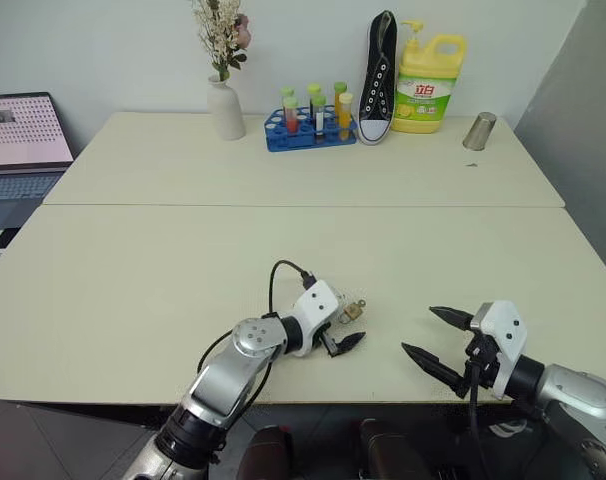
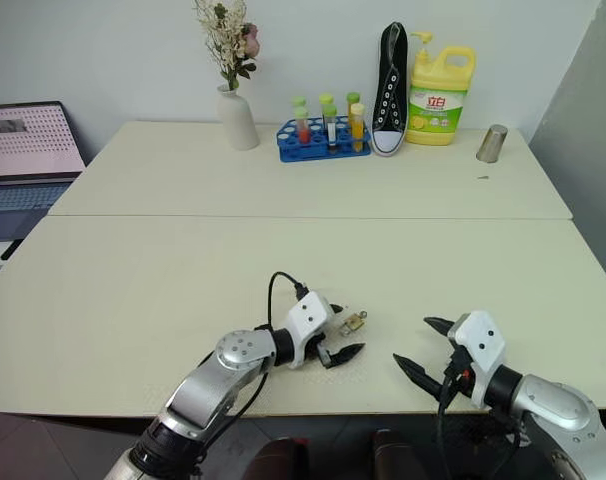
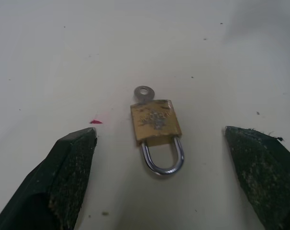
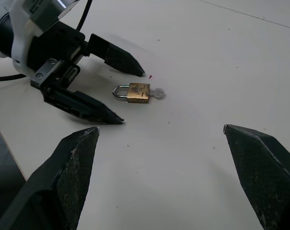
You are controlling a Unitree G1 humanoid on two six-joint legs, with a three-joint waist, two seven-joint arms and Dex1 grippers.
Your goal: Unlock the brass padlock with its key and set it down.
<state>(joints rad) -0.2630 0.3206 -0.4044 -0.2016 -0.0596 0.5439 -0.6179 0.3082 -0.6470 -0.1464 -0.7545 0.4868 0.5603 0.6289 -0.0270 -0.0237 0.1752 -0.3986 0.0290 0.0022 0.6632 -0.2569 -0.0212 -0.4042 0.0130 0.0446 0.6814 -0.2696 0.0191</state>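
The brass padlock lies flat on the surface just ahead of the released left pincer, shackle end toward it and key away, while the right pincer, also released, stands farther off.

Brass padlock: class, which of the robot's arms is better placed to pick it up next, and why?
Left, probably. The left tool is open with the brass padlock lying right between its fingers, key inserted. The right tool, also open, sits farther off.
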